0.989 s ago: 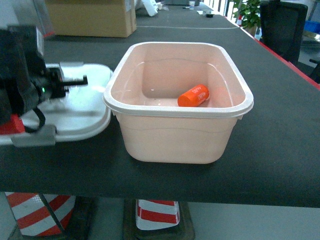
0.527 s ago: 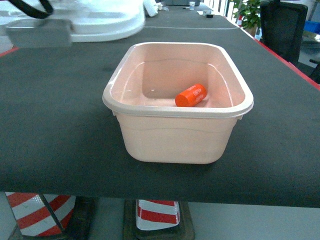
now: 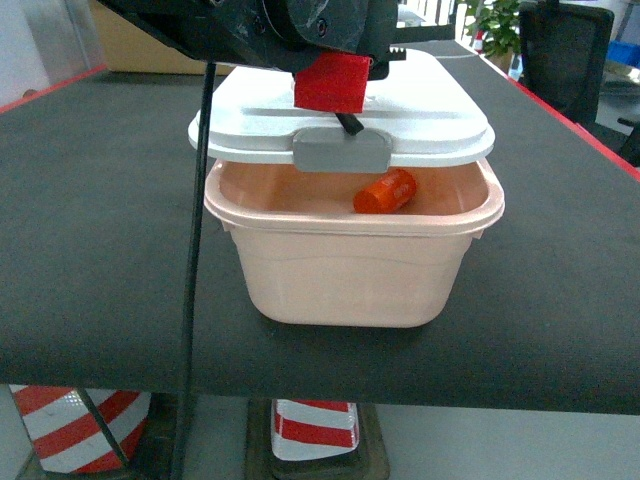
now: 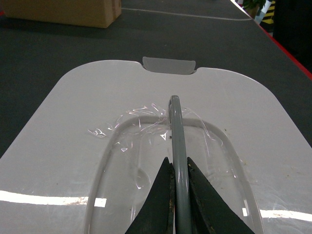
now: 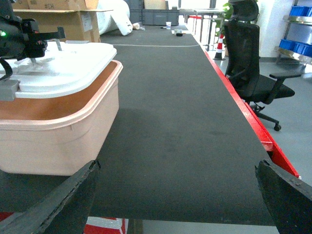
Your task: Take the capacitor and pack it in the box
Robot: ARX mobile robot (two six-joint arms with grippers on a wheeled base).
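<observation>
Head view: capacitor [image 3: 385, 191] bears unreadable pale print.

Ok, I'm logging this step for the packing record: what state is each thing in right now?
capacitor: lying on its side inside the box.
box: upright on the table, not yet closed.
lid: held over the box, front edge raised, latches unfastened.
left gripper: shut on the lid's thin grey handle.
right gripper: open, holding nothing, apart from the box.
</observation>
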